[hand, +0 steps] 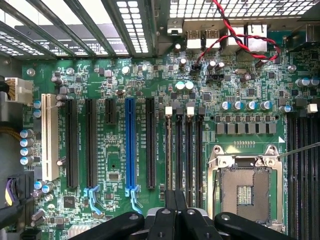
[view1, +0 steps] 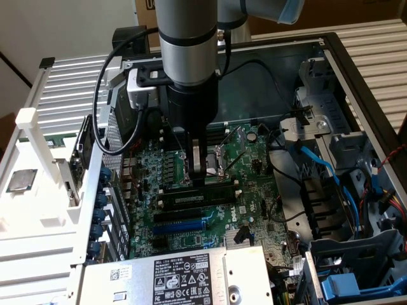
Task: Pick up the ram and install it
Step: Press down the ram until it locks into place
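Arm (view1: 187, 44): upright, wrist pointing straight down.
Gripper (view1: 197, 181): low, fingers (hand: 175, 210) pressed together, closed, nothing visibly between them.

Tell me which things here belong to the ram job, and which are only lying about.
Job in hand:
ram, at the memory slots
memory slots
gripper, shut, over the board

Lying about:
processor chip
processor socket
blue slot
red-black wires
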`<state>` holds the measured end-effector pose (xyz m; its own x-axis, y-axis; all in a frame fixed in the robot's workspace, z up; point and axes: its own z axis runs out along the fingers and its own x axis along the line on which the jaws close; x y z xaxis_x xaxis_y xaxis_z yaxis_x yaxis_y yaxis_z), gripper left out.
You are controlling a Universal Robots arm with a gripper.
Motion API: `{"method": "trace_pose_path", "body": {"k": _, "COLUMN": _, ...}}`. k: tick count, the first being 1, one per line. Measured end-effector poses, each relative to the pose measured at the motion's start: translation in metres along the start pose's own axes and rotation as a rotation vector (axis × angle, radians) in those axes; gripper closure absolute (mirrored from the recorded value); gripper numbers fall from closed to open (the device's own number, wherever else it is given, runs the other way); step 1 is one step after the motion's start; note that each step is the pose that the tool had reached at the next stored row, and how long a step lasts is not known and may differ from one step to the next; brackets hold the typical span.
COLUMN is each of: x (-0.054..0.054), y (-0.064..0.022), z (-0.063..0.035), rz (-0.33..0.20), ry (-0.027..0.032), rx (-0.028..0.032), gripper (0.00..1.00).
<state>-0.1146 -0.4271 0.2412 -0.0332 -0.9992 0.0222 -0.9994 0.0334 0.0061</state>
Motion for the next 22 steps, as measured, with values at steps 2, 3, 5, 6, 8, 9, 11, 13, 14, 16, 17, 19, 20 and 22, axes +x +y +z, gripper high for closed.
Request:
{"method": "trace_pose_path", "body": {"k": 2, "x": 0.0007, "y": 0.0000, "z": 0.0000, "rz": 0.000, "ry": 0.0001, "rx": -0.0001, "gripper": 0.89}}
{"method": "trace_pose_path", "body": {"k": 3, "x": 0.0007, "y": 0.0000, "z": 0.0000, "rz": 0.000, "ry": 0.0000, "rx": 0.0000, "gripper": 0.89}}
{"method": "trace_pose_path", "body": {"k": 5, "x": 0.0008, "y": -0.0002, "z": 0.0001, "rz": 0.000, "ry": 0.0002, "rx": -0.0002, "gripper": 0.89}}
{"method": "trace_pose_path", "body": {"k": 6, "x": 0.0008, "y": -0.0003, "z": 0.0002, "rz": 0.000, "ry": 0.0001, "rx": -0.0001, "gripper": 0.89}}
{"method": "trace_pose_path", "body": {"k": 8, "x": 0.0007, "y": -0.0005, "z": 0.0007, "rz": 0.000, "ry": 0.0000, "rx": 0.0000, "gripper": 0.89}}
{"method": "trace_pose_path", "body": {"k": 9, "x": 0.0007, "y": -0.0005, "z": 0.0010, "rz": 0.000, "ry": 0.0000, "rx": 0.0001, "gripper": 0.89}}
{"method": "trace_pose_path", "body": {"k": 11, "x": 0.0007, "y": -0.0006, "z": 0.0018, "rz": 0.000, "ry": -0.0001, "rx": 0.0004, "gripper": 0.89}}
{"method": "trace_pose_path", "body": {"k": 13, "x": 0.0007, "y": -0.0006, "z": 0.0027, "rz": 0.000, "ry": -0.0001, "rx": 0.0007, "gripper": 0.89}}
{"method": "trace_pose_path", "body": {"k": 14, "x": 0.0007, "y": -0.0007, "z": 0.0032, "rz": 0.000, "ry": 0.0000, "rx": 0.0008, "gripper": 0.89}}
{"method": "trace_pose_path", "body": {"k": 16, "x": 0.0007, "y": -0.0007, "z": 0.0042, "rz": 0.000, "ry": 0.0000, "rx": 0.0012, "gripper": 0.89}}
{"method": "trace_pose_path", "body": {"k": 17, "x": 0.0007, "y": -0.0007, "z": 0.0047, "rz": 0.000, "ry": 0.0000, "rx": 0.0014, "gripper": 0.89}}
{"method": "trace_pose_path", "body": {"k": 19, "x": 0.0006, "y": -0.0007, "z": 0.0052, "rz": 0.000, "ry": 0.0002, "rx": 0.0014, "gripper": 0.89}}
{"method": "trace_pose_path", "body": {"k": 20, "x": 0.0004, "y": -0.0009, "z": 0.0055, "rz": 0.000, "ry": 0.0000, "rx": 0.0015, "gripper": 0.89}}
{"method": "trace_pose_path", "body": {"k": 22, "x": -0.0004, "y": -0.0011, "z": 0.0056, "rz": 0.000, "ry": -0.0001, "rx": 0.0015, "gripper": 0.89}}
